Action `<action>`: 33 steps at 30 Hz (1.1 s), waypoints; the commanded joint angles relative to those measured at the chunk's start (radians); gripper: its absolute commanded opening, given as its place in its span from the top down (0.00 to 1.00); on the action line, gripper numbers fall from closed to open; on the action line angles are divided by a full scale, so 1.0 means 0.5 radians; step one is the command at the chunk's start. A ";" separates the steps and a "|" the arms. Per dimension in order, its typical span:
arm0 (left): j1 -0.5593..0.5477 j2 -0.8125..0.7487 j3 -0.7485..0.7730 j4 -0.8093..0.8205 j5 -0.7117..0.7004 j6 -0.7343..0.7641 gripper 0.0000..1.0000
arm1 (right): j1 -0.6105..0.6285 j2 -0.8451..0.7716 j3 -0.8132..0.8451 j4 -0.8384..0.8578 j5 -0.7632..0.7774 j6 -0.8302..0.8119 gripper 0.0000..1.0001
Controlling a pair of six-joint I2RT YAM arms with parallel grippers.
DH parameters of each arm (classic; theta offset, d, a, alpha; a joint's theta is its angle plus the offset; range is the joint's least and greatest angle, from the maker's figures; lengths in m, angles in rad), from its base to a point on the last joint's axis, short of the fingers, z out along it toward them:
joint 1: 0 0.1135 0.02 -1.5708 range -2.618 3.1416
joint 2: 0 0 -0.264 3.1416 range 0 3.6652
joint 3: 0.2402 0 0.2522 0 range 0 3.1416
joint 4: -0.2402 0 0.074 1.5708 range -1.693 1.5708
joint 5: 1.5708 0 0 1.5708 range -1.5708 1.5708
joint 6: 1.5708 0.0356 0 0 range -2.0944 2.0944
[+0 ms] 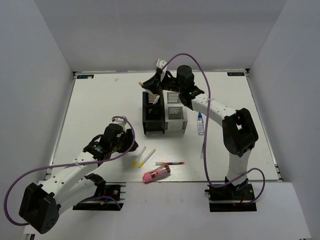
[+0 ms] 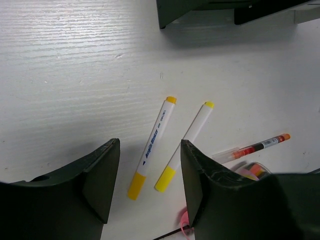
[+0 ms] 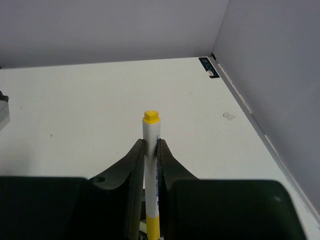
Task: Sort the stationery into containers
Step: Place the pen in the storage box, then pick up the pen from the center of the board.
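Lying loose, two markers [image 2: 152, 142], one red pen [image 2: 260, 145]

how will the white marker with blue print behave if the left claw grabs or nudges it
The marker looks round and smooth, so a sideways nudge would probably roll it toward the second marker. Its straight barrel should stay stiff and light in a grip, though perhaps slippery.

Two markers [image 1: 140, 156] lie before the joined boxes [image 1: 154, 128], a bottle [image 1: 200, 123] right of them.
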 commanded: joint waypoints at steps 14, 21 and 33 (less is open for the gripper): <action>-0.086 0.188 -0.007 0.202 0.119 0.046 0.37 | -0.169 0.286 0.120 0.242 -0.238 0.316 0.75; -0.169 0.308 0.015 0.261 0.040 0.027 0.37 | -0.199 0.286 0.139 0.203 -0.225 0.322 0.48; -0.331 0.651 0.110 0.211 -0.249 -0.052 0.45 | -0.377 -0.428 -0.287 -0.193 -0.357 0.442 0.46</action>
